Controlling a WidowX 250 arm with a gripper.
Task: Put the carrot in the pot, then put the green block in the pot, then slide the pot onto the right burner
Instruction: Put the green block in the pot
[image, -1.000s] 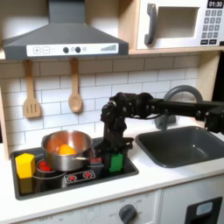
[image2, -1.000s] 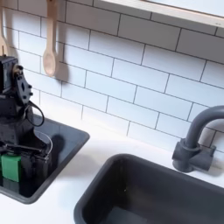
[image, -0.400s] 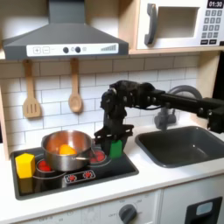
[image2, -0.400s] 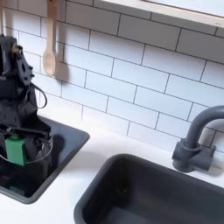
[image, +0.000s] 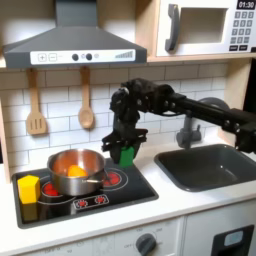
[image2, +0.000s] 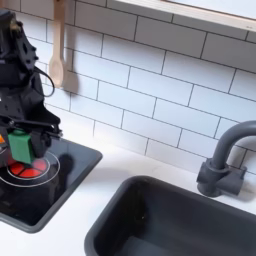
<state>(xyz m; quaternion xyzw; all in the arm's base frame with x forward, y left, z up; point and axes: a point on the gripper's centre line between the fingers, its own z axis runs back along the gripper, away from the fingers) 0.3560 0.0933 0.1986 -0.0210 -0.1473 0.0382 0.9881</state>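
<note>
Green block (image: 126, 154) rides clamped in your gripper (image: 126, 152), raised just right of the pot (image: 76, 170) in the first exterior view; carrot (image: 75, 171) already inside; next, carry it over the rim, release.

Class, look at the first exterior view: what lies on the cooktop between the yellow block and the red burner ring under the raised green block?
The pot, with the carrot inside.

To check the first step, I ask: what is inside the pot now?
In the first exterior view, the pot holds something orange, likely the carrot; its green end is not visible. The green block is not inside: the gripper holds it above the cooktop.
</note>
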